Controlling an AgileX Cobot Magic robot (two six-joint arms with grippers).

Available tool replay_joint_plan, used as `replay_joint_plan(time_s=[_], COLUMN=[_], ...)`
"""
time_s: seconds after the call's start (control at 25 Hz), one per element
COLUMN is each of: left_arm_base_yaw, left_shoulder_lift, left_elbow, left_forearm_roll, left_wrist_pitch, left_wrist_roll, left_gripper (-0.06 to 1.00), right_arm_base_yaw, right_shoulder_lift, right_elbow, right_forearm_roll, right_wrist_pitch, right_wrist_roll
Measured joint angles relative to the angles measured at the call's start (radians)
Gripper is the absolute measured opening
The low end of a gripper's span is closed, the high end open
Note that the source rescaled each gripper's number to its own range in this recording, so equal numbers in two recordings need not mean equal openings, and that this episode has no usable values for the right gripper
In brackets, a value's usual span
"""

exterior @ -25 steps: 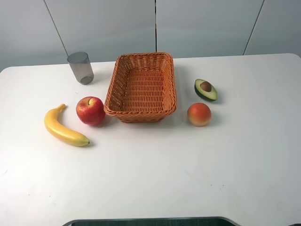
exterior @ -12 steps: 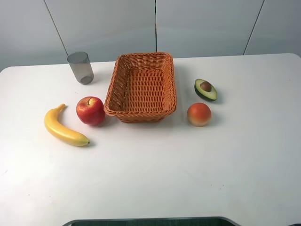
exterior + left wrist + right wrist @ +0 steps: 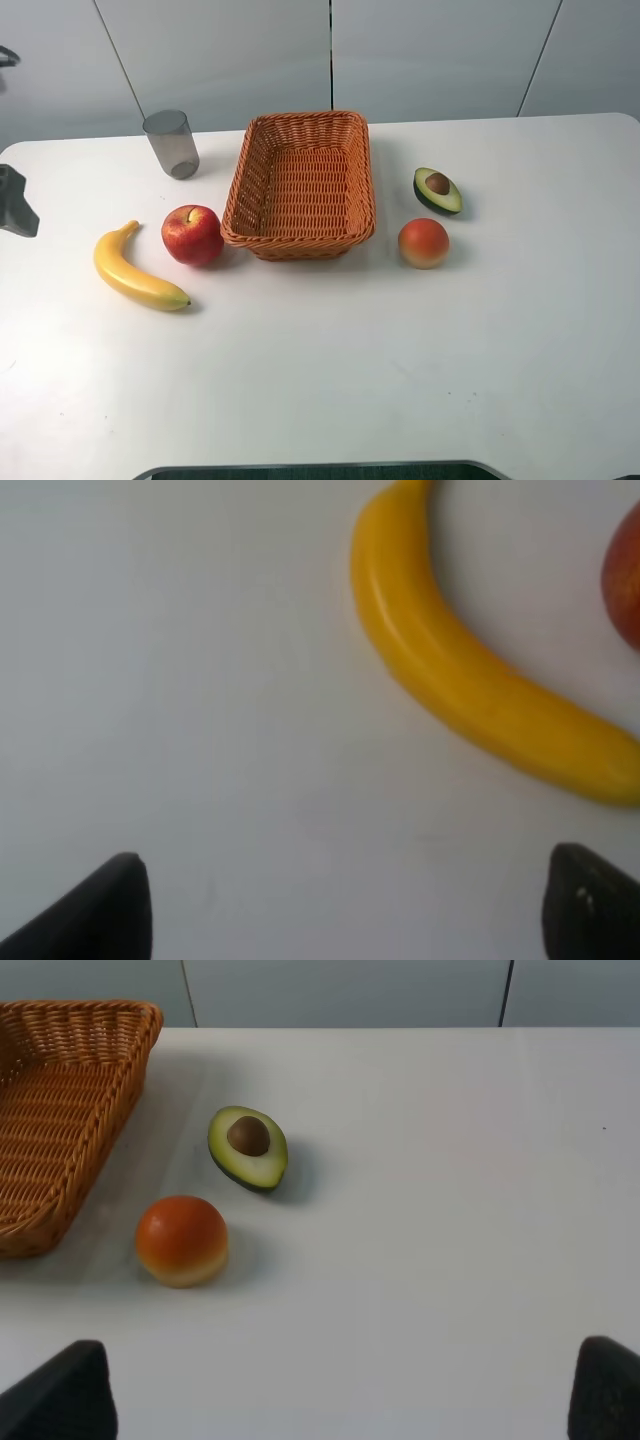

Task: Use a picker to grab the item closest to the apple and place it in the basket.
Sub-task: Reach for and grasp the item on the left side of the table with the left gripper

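Observation:
A red apple lies on the white table, just left of the woven orange basket. Close to the apple's left lies a yellow banana, which also fills the left wrist view as the banana, with the apple's edge beside it. My left gripper hovers open a short way off the banana, holding nothing; the left arm shows at the table's left edge. My right gripper is open and empty, back from the fruit on the right.
A grey cup stands behind the apple, left of the basket. Right of the basket lie a halved avocado and a peach-like orange-red fruit. The basket holds nothing.
The left arm has come into the exterior view at the left edge, beside the banana. The fruit, cup and basket have not moved.

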Motion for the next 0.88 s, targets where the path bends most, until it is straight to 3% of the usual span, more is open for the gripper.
replay_joint_plan(time_s=[0.52,0.88], left_arm_base_yaw=[0.000,0.000], left_shoulder_lift=[0.335,0.474], left_elbow=[-0.046,-0.047], left_forearm_roll=[-0.006,-0.140], left_wrist_pitch=[-0.149,-0.243], left_wrist_roll=[-0.297,-0.400], left_gripper=[1.00,1.00], right_arm_base_yaw=[0.000,0.000], right_shoulder_lift=[0.000,0.000], right_elbow=[0.000,0.000], right_forearm_roll=[0.000,0.000], right_wrist_pitch=[0.000,0.000], right_wrist_roll=[0.000,0.000])
